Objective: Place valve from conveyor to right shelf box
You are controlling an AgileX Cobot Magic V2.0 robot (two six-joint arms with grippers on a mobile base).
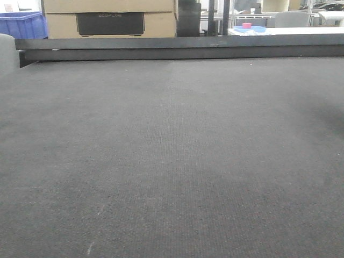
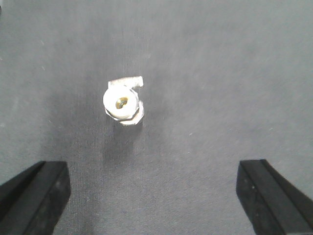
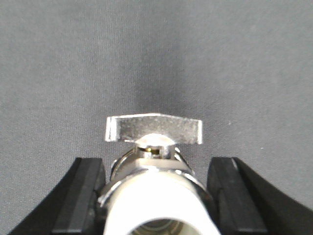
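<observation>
In the right wrist view a metal valve [image 3: 155, 181] with a flat silver handle [image 3: 154, 129] and a white open end fills the space between my right gripper's [image 3: 156, 200] black fingers [image 3: 83, 196]. Both pads press its sides, so the gripper is shut on it above the dark grey conveyor [image 3: 156, 58]. The left wrist view shows a second small valve [image 2: 123, 103] lying alone on the belt [image 2: 220, 73], ahead and left of my left gripper [image 2: 154, 196], which is wide open with nothing between its fingers [image 2: 36, 196]. The right shelf box is out of view.
The front view shows bare belt [image 1: 172, 161] up to a black rail [image 1: 177, 48] at its far edge, with neither arm in sight. Behind the rail stand cardboard boxes [image 1: 107, 16], a blue crate [image 1: 21, 24] and a table with a blue tray [image 1: 250, 28].
</observation>
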